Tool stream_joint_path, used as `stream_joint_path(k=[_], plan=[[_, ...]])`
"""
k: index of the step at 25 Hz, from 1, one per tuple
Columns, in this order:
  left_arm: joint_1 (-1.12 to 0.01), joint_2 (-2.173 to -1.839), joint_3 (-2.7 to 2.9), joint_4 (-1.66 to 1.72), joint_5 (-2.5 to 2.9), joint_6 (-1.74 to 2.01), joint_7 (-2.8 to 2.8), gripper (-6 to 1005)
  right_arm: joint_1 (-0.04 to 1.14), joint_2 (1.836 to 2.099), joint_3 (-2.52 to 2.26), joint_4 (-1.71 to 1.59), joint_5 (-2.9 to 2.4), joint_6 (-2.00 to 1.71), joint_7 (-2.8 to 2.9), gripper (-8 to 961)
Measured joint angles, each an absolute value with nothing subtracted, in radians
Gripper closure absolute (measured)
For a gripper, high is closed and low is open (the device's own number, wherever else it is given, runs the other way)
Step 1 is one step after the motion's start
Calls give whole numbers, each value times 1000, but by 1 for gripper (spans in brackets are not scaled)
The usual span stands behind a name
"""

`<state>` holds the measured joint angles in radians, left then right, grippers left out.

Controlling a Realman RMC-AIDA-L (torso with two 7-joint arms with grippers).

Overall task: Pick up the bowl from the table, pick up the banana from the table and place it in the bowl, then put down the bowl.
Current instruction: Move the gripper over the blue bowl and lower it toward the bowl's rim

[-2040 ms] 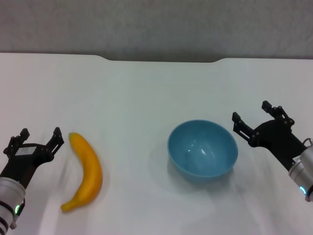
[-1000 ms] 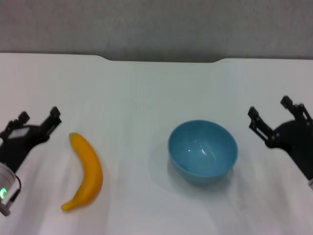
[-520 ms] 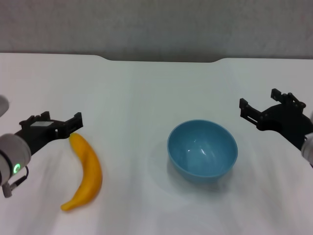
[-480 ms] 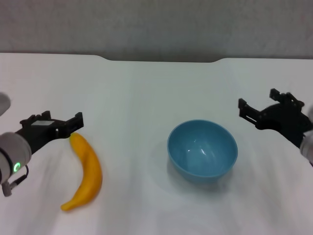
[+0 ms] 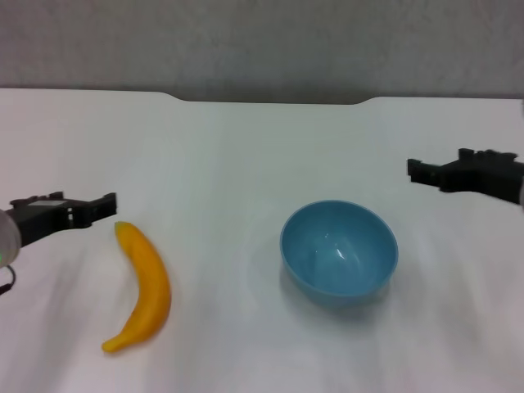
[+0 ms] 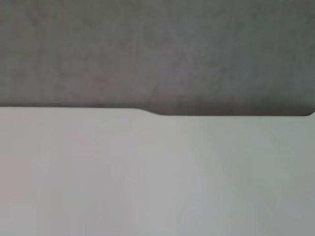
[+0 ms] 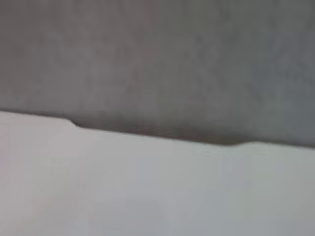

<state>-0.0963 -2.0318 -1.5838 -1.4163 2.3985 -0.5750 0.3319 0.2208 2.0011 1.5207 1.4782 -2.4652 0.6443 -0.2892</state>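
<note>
The round, deep, light-blue glossy bowl (image 5: 339, 252) sits upright and empty on the large plain white tabletop (image 5: 246, 155), right of centre in the lower half of the head view. It looks rigid and probably light, but its smooth, shiny wall offers little friction, so a pinch over the rim, one finger inside and one outside, seems the surest hold; squeezing the curved outside alone would likely let it slide. The near-right part of the rim looks the easiest to reach.

The curved, smooth yellow-orange banana (image 5: 144, 284) lies flat at lower left, well apart from the bowl, its dark-tipped end toward the upper left. It should be firm yet bruisable, best taken across its thick middle with modest pressure.

The left gripper (image 5: 88, 209) hovers just above and left of the banana's upper end, fingers spread and grasping nothing. The right gripper (image 5: 442, 170) hangs at the right edge, up and right of the bowl, its fingers likewise parted and empty. Both wrist views show only bare table and the grey wall.
</note>
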Motion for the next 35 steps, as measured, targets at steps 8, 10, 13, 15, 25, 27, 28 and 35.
stream_joint_path(k=[8,10,13,15,25,27,28,35], plan=[[-109,-2032,-1671,-1409,2402,-647,359,108,422,2000,1723,1365,-2456,981,-275,62],[-114,-2034,-1670,-1403,2402,-648,367,108,479,1999,1754,1306,-2465,1039,-278,62],[-126,-2035,-1667,-1387,2402,-649,374,108,551,1999,1782,1213,-2493,1086,-282,62],[-136,-2035,-1665,-1373,2402,-648,376,108,597,1999,1790,1124,-2507,1083,-293,62],[-170,-2038,-1659,-1300,2399,-628,377,109,646,2008,1721,947,-2449,970,-344,63],[-177,-2039,-1659,-1291,2397,-621,377,109,647,2007,1712,932,-2423,949,-359,63],[-179,-2039,-1659,-1286,2398,-619,377,109,648,2007,1703,913,-2398,928,-376,63],[-191,-2039,-1660,-1257,2399,-608,377,108,672,2004,1692,841,-2379,904,-387,63]])
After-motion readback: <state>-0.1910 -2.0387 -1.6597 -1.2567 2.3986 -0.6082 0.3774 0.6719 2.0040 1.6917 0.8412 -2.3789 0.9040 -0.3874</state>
